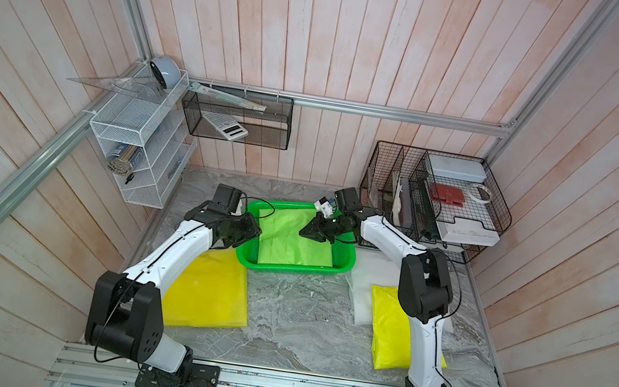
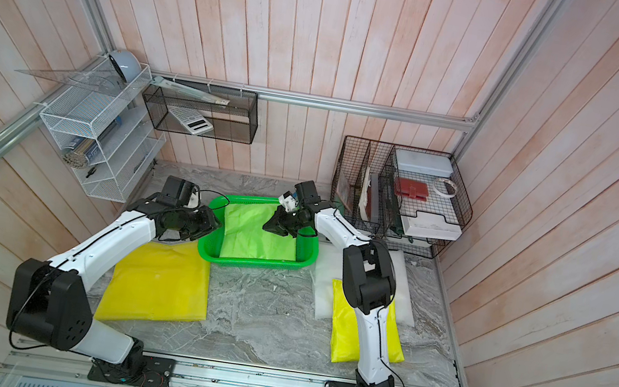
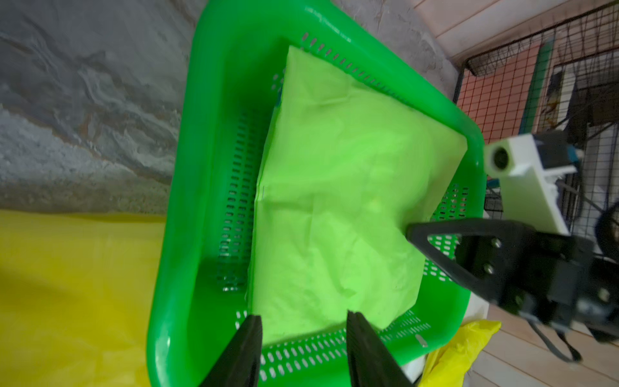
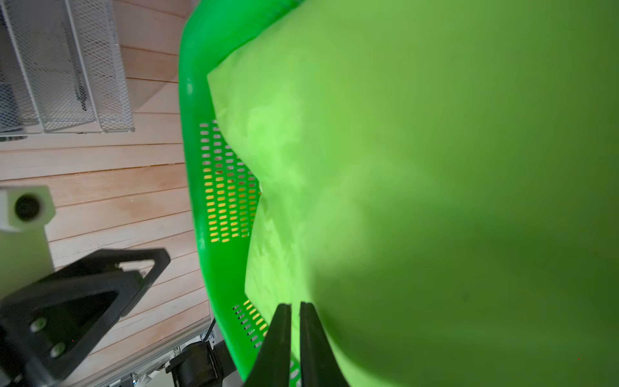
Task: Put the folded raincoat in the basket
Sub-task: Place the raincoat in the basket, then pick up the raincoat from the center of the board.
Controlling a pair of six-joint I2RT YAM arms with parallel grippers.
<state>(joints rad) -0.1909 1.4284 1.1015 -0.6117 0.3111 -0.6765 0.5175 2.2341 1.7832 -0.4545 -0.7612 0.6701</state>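
The bright green basket [image 1: 289, 272] [image 2: 246, 265] stands at the back middle of the table. A pale green folded raincoat [image 1: 291, 242] [image 2: 250, 235] [image 3: 335, 201] [image 4: 368, 150] lies flat inside it. My left gripper [image 1: 256, 232] [image 2: 216, 224] [image 3: 303, 315] hovers over the basket's left rim [image 3: 174, 268], open, with nothing between its fingers. My right gripper [image 1: 303, 232] [image 2: 266, 227] [image 4: 295, 305] reaches in from the back right with its tips down at the raincoat. Its jaws stand almost together with only a thin slit. Whether they pinch any fabric does not show.
A yellow folded raincoat [image 1: 208, 292] lies under the left arm, another [image 1: 386, 333] under the right arm on a white one [image 1: 363, 279]. Black wire organisers [image 1: 437, 198] stand at the back right. A white wire shelf [image 1: 135, 141] and a black mesh box [image 1: 236, 115] hang on the walls.
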